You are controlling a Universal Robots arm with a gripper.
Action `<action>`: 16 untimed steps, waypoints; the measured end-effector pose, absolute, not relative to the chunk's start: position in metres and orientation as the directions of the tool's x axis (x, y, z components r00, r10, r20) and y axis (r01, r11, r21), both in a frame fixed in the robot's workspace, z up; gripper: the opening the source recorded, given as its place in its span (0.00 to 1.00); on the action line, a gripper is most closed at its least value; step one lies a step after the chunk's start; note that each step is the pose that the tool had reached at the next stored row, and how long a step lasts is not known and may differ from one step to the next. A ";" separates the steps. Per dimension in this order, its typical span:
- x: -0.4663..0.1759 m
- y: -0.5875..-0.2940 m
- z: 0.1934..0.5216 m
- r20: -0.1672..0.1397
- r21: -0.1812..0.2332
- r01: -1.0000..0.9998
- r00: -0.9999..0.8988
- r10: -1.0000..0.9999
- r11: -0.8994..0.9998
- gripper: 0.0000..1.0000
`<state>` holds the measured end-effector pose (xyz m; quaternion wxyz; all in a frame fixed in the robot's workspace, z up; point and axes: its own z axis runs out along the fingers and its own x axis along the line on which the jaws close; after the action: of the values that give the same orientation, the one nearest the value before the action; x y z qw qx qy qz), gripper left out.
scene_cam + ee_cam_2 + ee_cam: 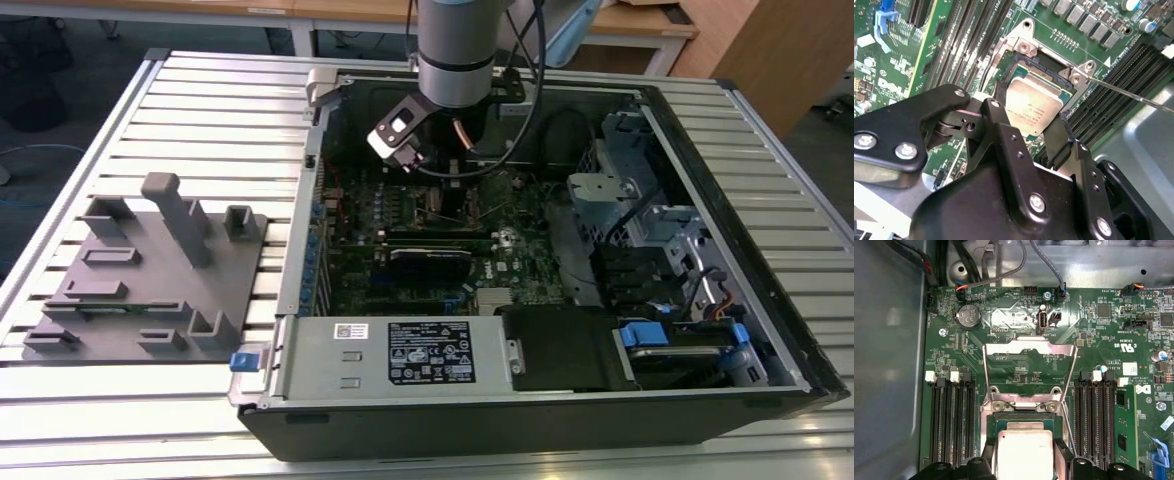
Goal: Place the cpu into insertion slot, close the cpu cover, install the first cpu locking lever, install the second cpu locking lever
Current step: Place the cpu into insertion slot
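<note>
While the black two-fingered gripper (1026,119) is hanging low inside the open dark computer case (534,435), its jaws are pinching the cpu (1035,106), a small flat square chip with a pale silvery-beige metal top, by two opposite edges. The chip's top is carrying a few lines of faint dark print, too small to make out. The cpu is sitting directly over the insertion slot (1040,66), a small square socket with a dark centre and silvery metal rim, near the middle of the green motherboard (1094,340), between its two banks of long black memory slots (951,425); whether it is seated or hovering just above, I cannot tell. The cpu cover (1029,346), a thin silvery metal frame with a square window, is standing swung open at the slot's edge away from the gripper. A thin silvery wire locking lever (1134,95) is running out from one corner of the slot. A large printed label is showing on the grey power supply box (334,375) along the case's edge.
</note>
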<state>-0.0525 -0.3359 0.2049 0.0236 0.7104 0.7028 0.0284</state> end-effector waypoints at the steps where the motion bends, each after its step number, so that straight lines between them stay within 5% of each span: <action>1: -0.053 -0.336 0.205 0.007 0.073 0.997 0.010 1.000 -0.011 0.54; 16: -0.053 -0.336 0.198 0.006 0.074 0.997 0.011 1.000 -0.011 0.54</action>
<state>-0.0525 -0.3358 0.1978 0.0243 0.7104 0.7028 0.0280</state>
